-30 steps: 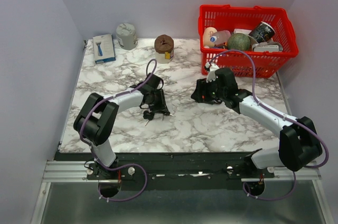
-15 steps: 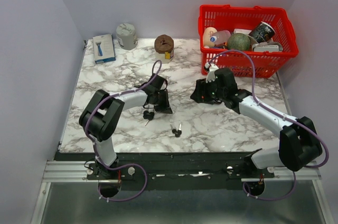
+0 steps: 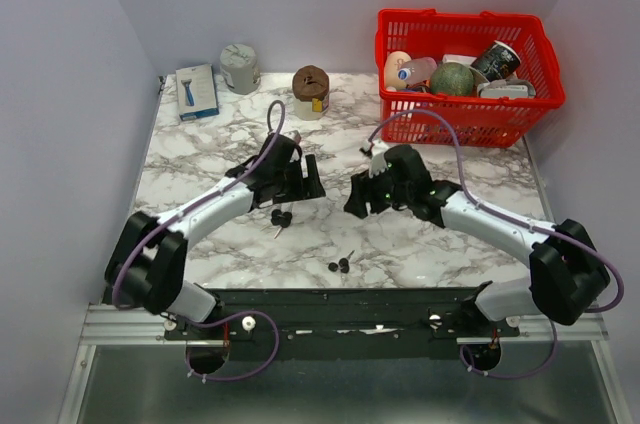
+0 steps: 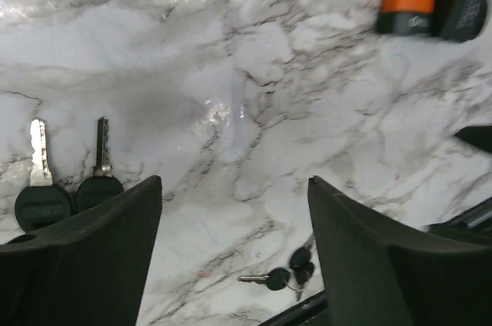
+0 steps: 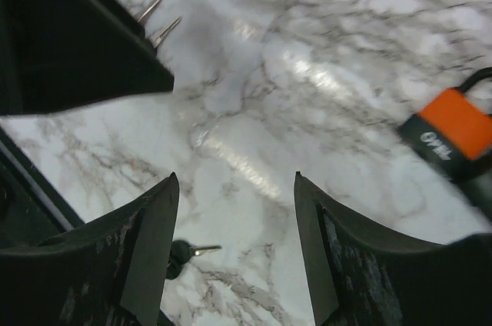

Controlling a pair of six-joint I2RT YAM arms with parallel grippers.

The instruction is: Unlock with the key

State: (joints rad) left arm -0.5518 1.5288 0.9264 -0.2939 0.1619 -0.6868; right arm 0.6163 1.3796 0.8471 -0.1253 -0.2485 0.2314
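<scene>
An orange-and-black padlock (image 4: 407, 3) lies on the marble; in the right wrist view the padlock (image 5: 453, 130) is at the right edge. In the top view I cannot make it out beside my right gripper (image 3: 357, 202). Two black-headed keys (image 4: 65, 187) lie side by side just left of my left gripper (image 4: 234, 180), and show in the top view as keys (image 3: 280, 217). A second key bunch (image 3: 343, 265) lies near the table's front edge, also seen as a bunch (image 4: 286, 276) and as a key (image 5: 188, 251). Both grippers hang open above the marble, with nothing between their fingers (image 5: 154, 218).
A red basket (image 3: 455, 122) full of items stands at the back right. A brown jar (image 3: 311, 91), a grey can (image 3: 240, 68) and a blue-and-white box (image 3: 197, 92) line the back edge. The black front rail (image 3: 330, 299) is close to the loose key bunch.
My left gripper has opened and drawn back. A key bunch has slid from beside it toward the table's front edge. My right gripper has moved left toward the centre.
</scene>
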